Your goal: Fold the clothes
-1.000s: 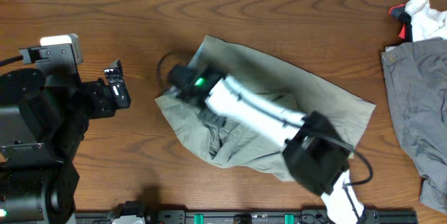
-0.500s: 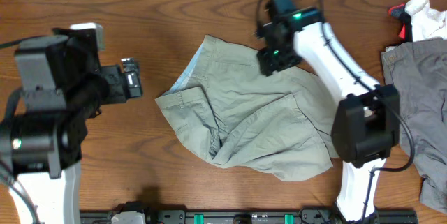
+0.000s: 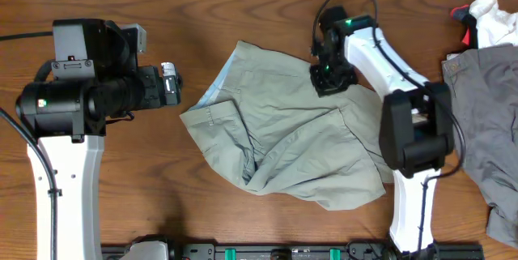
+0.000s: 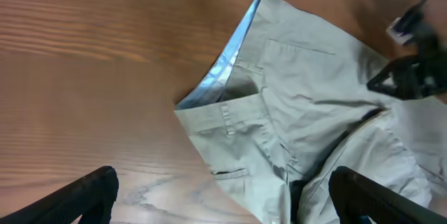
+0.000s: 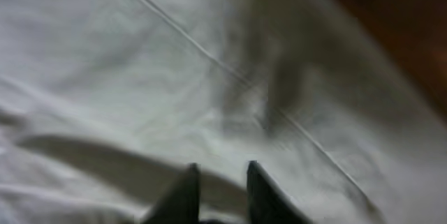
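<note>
- Shorts (image 3: 287,134) (image 4: 300,105) (image 5: 140,56) of pale khaki-green cloth lie rumpled and only loosely doubled over in the middle of the wooden tabletop (image 3: 243,9) (image 4: 84,56).
- Waistband (image 3: 212,116) (image 4: 223,116) forms the shorts' left end. A flap is turned over there, and a strip of pale blue lining (image 3: 212,90) (image 4: 227,63) shows along its far side.
- Creases bunch up near the shorts' left-front part, and the cloth spreads flatter toward the shorts' right side.
- Right pincer (image 3: 332,80) (image 5: 220,182) is low over the shorts at their far right edge, its arm reaching in from the shorts' right.
- In the right wrist view its two dark fingertips (image 5: 187,185) stand drawn close together, with only a narrow gap. They are just above the cloth and not yet pinching it, and pale fabric and a stitched seam fill the rest of that view.
- Left pincer (image 3: 170,90) (image 4: 220,182) hangs to the left of the shorts, apart from the waistband and touching no cloth.
- Its fingers (image 4: 87,192) are spread as wide as they go and hold nothing. In the left wrist view they frame the waistband end of the shorts.
- Grey garment (image 3: 481,130) lies well to the right of the shorts and is cut off by the picture's edge.
- White-and-red cloth (image 3: 488,15) sits farther right of the shorts and farther back, at the far right corner.
</note>
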Robot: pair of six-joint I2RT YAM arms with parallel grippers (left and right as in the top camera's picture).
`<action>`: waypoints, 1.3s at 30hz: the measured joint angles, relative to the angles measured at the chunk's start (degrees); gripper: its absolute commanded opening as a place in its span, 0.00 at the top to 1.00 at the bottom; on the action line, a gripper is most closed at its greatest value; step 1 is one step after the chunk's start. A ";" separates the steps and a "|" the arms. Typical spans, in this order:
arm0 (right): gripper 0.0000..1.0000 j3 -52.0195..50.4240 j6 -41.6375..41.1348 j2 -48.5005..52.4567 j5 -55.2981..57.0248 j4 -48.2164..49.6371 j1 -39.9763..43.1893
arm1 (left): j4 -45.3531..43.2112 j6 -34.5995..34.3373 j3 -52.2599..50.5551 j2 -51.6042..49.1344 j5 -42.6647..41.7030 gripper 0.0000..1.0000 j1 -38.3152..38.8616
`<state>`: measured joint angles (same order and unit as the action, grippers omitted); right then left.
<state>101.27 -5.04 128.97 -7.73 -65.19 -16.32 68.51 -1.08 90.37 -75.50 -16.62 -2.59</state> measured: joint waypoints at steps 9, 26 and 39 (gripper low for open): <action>0.99 0.68 -8.07 3.65 -1.73 7.41 0.11 | -1.14 0.00 0.00 0.02 0.02 0.02 0.00; 0.61 18.47 -16.76 17.42 -24.35 33.24 7.98 | -1.62 0.00 0.00 0.02 0.00 0.02 0.00; 0.47 34.62 -8.70 16.90 -12.57 -0.33 10.88 | -1.64 0.00 0.00 0.02 0.02 0.02 0.00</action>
<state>135.90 -13.74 145.86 -20.29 -65.52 -5.43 66.87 -1.08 90.37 -75.48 -16.60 -2.59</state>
